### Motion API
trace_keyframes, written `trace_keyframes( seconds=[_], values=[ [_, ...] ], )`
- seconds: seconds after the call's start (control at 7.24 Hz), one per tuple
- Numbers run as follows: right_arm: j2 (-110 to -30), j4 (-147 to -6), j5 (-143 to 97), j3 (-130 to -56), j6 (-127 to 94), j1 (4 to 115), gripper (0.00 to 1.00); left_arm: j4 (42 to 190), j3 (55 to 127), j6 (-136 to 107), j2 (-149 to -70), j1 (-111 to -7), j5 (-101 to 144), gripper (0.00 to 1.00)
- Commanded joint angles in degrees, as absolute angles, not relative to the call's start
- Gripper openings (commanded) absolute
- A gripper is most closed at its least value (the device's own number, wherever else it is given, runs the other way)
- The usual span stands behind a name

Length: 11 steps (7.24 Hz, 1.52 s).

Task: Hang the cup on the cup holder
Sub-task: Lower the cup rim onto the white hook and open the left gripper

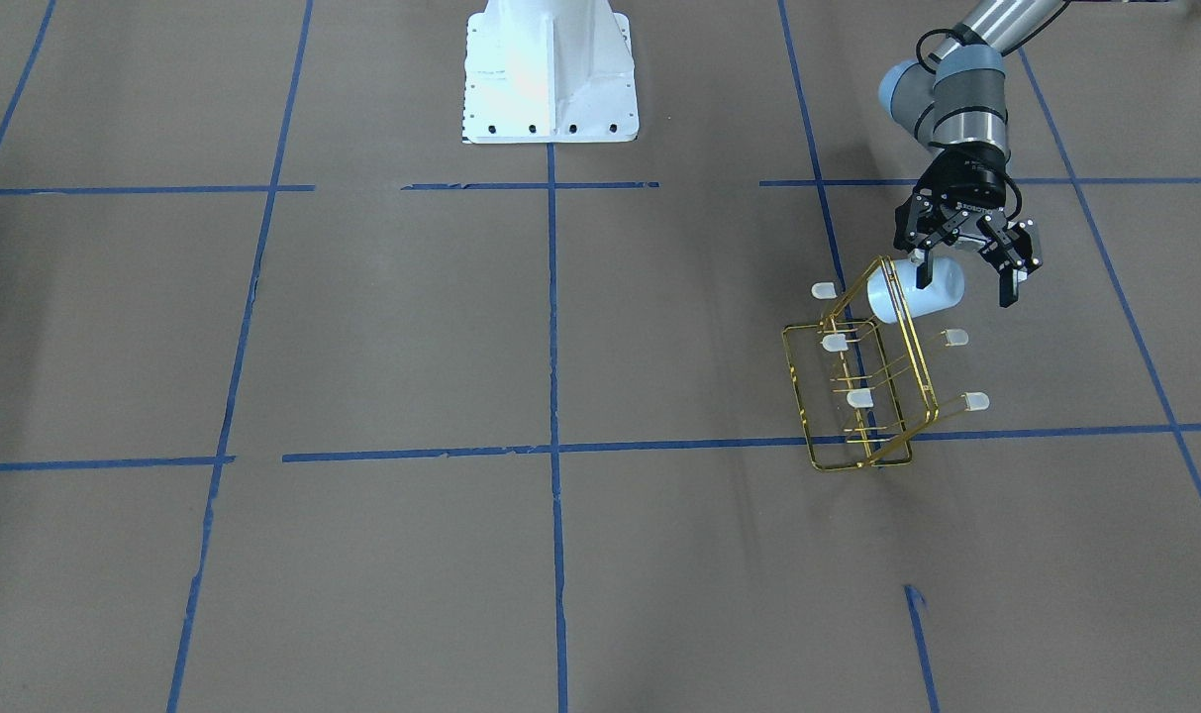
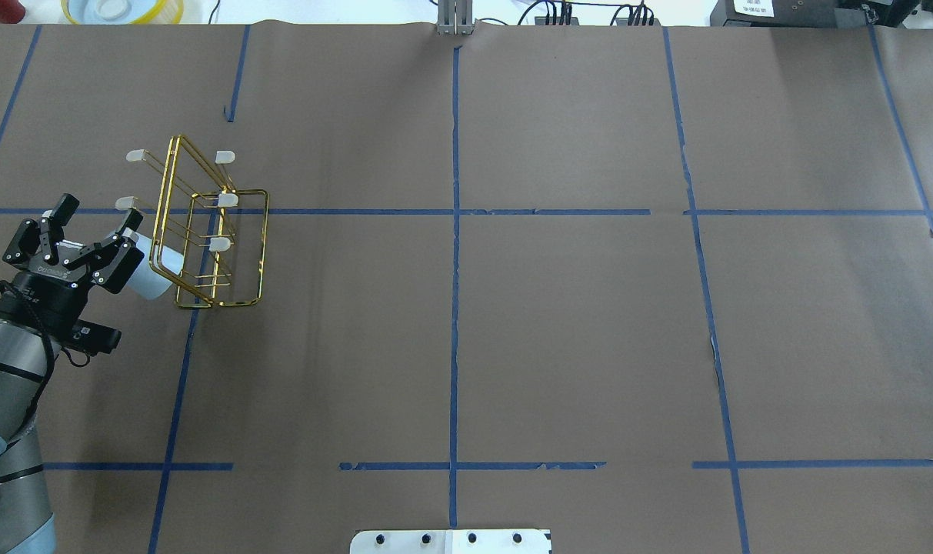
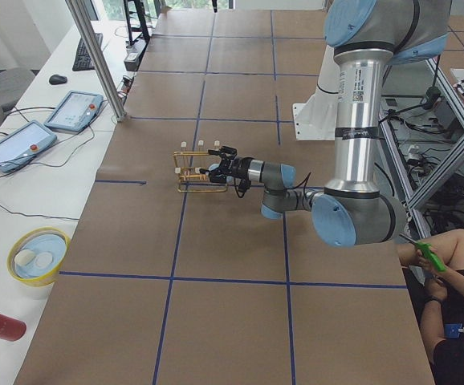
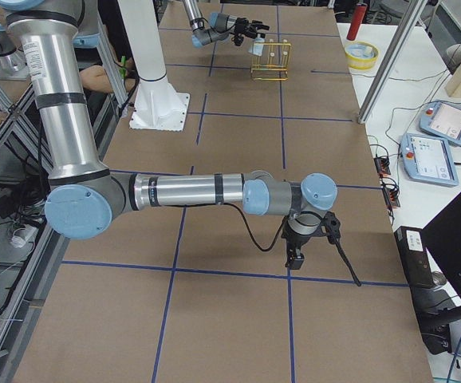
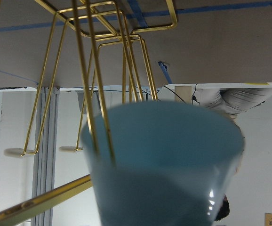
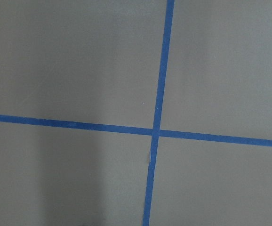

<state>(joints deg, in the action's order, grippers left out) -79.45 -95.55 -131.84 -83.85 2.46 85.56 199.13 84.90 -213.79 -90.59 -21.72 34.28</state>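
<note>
The gold wire cup holder (image 1: 860,398) stands on the table on my left side; it also shows in the overhead view (image 2: 220,244). The pale blue cup (image 1: 922,290) lies sideways against the holder's upper frame, its mouth toward the prongs. It shows in the overhead view (image 2: 157,275) and fills the left wrist view (image 5: 169,160), with gold wires (image 5: 42,197) across it. My left gripper (image 1: 962,281) is open around the cup's base, one finger touching it, the other apart. My right gripper (image 4: 310,239) hangs over bare table; it is open.
A yellow-rimmed bowl (image 2: 120,9) and a red object (image 2: 1,9) sit beyond the far left table edge. The robot's white base (image 1: 550,74) is mid-table at my side. A seated person (image 3: 449,265) is beside the left arm. Blue tape lines (image 6: 157,132) cross the brown surface.
</note>
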Motion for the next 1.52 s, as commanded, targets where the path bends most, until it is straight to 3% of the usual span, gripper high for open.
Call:
trace_keyframes(
  seconds=[0.0, 1.11, 1.38],
  values=[
    [-79.5, -95.5, -131.8, -83.8, 2.5, 85.6, 1.0, 199.1, 85.3, -213.6, -90.3, -21.7, 34.5, 1.0],
    [-79.5, -95.6, -131.8, -83.8, 2.5, 85.6, 1.0, 198.8, 101.6, -212.0, -74.4, -23.0, 43.3, 1.0],
    [-79.5, -95.6, -131.8, -83.8, 2.5, 85.6, 1.0, 198.5, 102.2, -200.3, -74.7, -30.7, 50.3, 1.0]
  ],
)
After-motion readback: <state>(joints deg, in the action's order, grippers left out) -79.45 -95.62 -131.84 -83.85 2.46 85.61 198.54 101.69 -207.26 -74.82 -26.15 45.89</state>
